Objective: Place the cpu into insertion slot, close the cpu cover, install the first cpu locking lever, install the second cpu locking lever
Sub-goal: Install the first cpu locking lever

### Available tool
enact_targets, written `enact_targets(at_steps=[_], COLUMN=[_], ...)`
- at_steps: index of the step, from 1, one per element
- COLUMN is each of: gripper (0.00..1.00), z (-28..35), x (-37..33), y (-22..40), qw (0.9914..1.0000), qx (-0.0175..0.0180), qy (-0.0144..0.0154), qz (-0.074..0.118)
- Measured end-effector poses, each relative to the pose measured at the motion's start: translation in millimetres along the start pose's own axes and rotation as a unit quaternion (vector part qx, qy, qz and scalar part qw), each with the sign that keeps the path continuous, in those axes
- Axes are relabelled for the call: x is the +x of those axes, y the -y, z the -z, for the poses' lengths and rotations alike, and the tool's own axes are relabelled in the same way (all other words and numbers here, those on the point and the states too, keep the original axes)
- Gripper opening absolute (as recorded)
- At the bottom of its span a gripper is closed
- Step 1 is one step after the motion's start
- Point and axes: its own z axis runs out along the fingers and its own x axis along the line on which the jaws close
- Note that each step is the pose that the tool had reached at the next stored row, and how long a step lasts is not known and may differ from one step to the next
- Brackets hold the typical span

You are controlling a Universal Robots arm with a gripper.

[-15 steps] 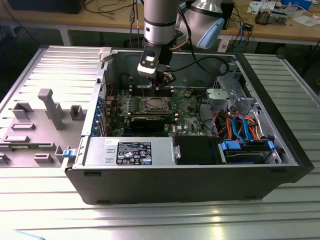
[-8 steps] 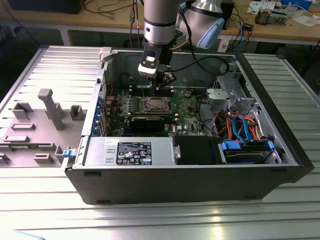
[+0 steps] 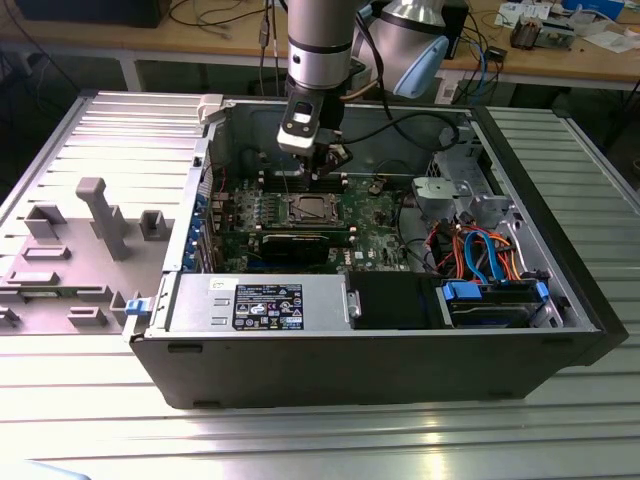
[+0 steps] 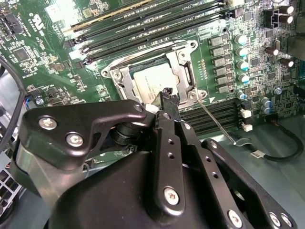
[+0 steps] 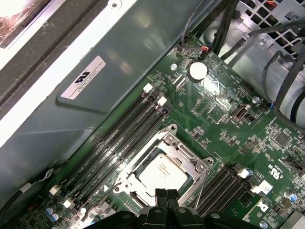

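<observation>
The cpu (image 5: 162, 174) lies flat in its socket on the green board, its silver top showing through the window of the cpu cover (image 5: 191, 164), which is folded down around it. In the exterior view the cpu (image 3: 305, 208) sits just below my gripper (image 3: 325, 165). My gripper (image 5: 167, 194) hovers over the socket's edge, fingertips pressed together with nothing between them. In the second wrist view the gripper (image 4: 167, 94) overlaps the cpu (image 4: 152, 78) and cover (image 4: 183, 71). A thin wire locking lever (image 4: 217, 121) runs out slanted from the socket corner.
Black memory slots (image 5: 124, 138) run beside the socket, and a round coin battery (image 5: 198, 70) sits farther off. The case wall (image 5: 109, 57) rises close by. Drive cage and coloured cables (image 3: 480, 250) fill the exterior view's right; a power supply (image 3: 260, 300) lies in front.
</observation>
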Motion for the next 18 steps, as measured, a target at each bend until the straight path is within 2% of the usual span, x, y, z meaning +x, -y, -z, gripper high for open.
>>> enact_targets(at_steps=[18], gripper=[0.11], z=[0.0], x=[0.0], y=[0.0], qw=[0.99984], qx=[-0.0009], qy=[-0.0009], qz=[0.018])
